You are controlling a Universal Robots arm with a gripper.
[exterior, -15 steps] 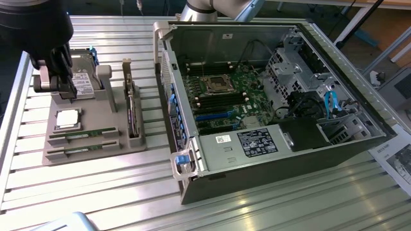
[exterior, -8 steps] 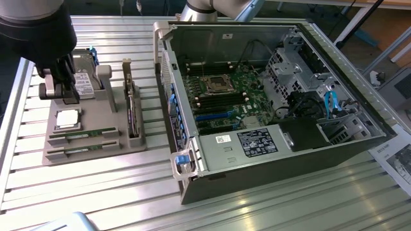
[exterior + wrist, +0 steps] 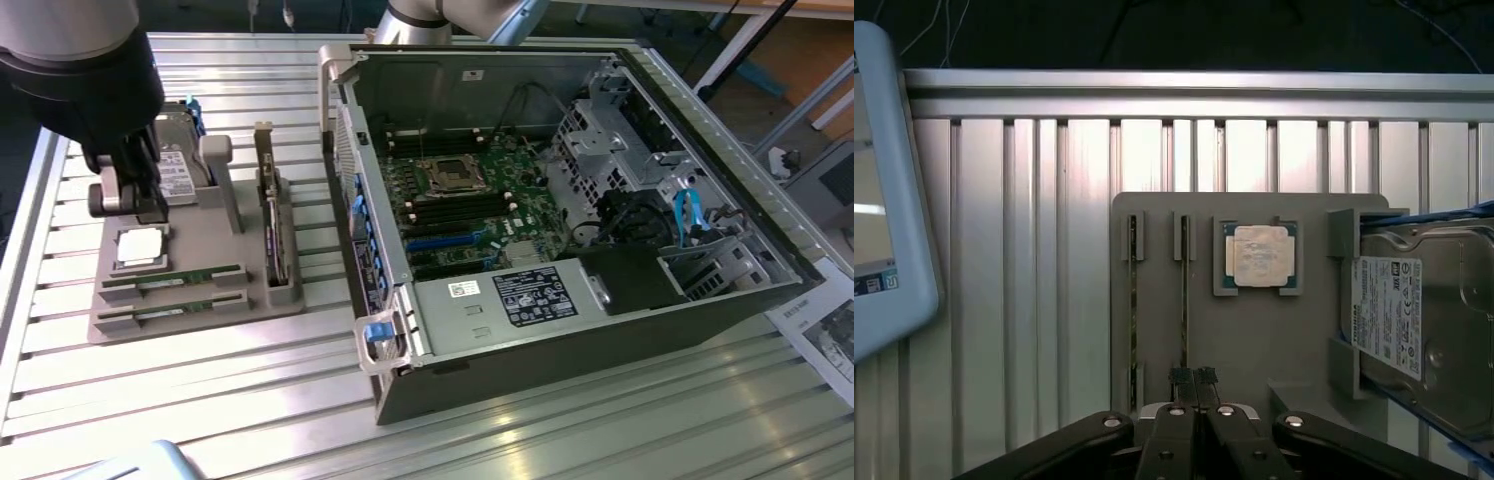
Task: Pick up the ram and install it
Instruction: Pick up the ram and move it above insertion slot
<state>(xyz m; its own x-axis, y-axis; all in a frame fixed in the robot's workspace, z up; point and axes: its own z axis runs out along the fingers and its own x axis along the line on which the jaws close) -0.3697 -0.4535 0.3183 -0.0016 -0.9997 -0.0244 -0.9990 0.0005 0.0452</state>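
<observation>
Wrist view: closed tool (image 3: 1194, 378) nr ram (image 3: 1184, 300)

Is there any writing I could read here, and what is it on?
Nothing reads clearly.
Hard drive label: print too blurred.
CPU chip: markings too faint.
Black sticker in the computer case: too small.
White sticker beside it: too small.

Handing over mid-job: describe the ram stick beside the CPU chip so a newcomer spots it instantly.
At the exterior view's left of the open computer case sits a grey holder. Two thin green sticks lie in parallel slots on it. The ram is the one nearer the square silver CPU chip, not the outer stick.
</observation>
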